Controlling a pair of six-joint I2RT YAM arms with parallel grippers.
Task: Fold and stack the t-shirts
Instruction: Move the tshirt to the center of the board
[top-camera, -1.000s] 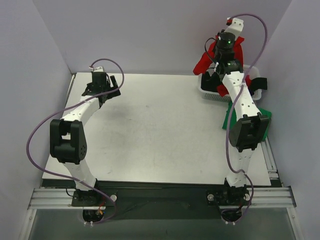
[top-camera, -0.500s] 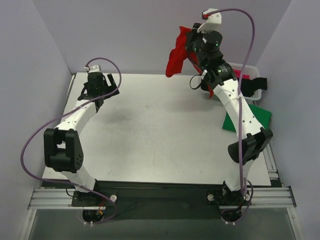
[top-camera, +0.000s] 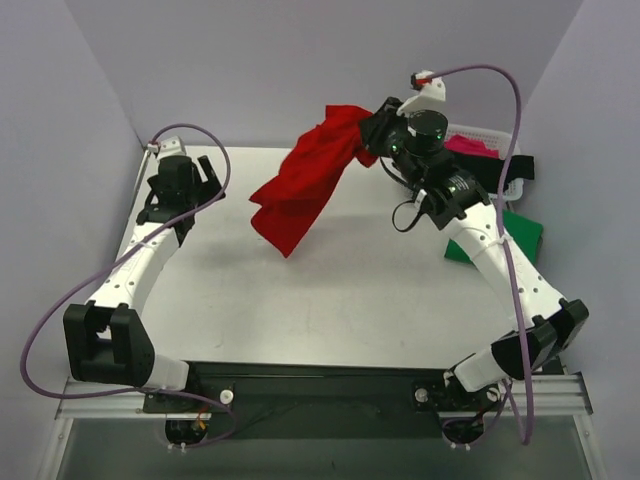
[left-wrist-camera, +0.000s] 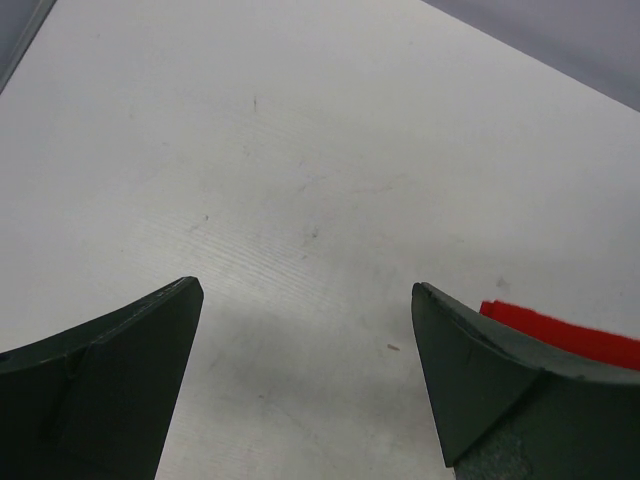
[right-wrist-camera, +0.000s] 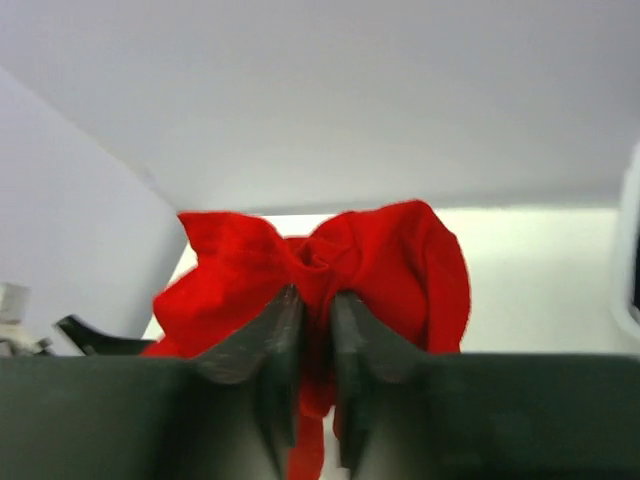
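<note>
The right gripper (top-camera: 373, 131) is raised well left of the basket (top-camera: 497, 133), its jaws pressed together on a bunched fold of the red shirt (top-camera: 300, 190). The wrist view shows the cloth gathered into a knot right at the fingertips. The rest of the shirt trails down and farther left from that pinch in a crumpled streamer, over the table (top-camera: 330, 290). Whether its lowest corner touches the surface cannot be told. Holding it high by one bunch probably lets the fabric hang free of the basket so it can be laid out on open table for folding. A pink shirt (top-camera: 470, 146) lies inside the basket, something black (top-camera: 518, 168) drapes over its right rim, and a green shirt (top-camera: 522, 234) lies flat just nearer than the basket. These look like they are waiting their turn. The left gripper (left-wrist-camera: 305, 295) hovers far left of the basket, jaws spread wide over bare table and gripping nothing. A red edge shows beside one finger (left-wrist-camera: 480, 370), likely so it can catch a loose corner. No fold has been made yet.
</note>
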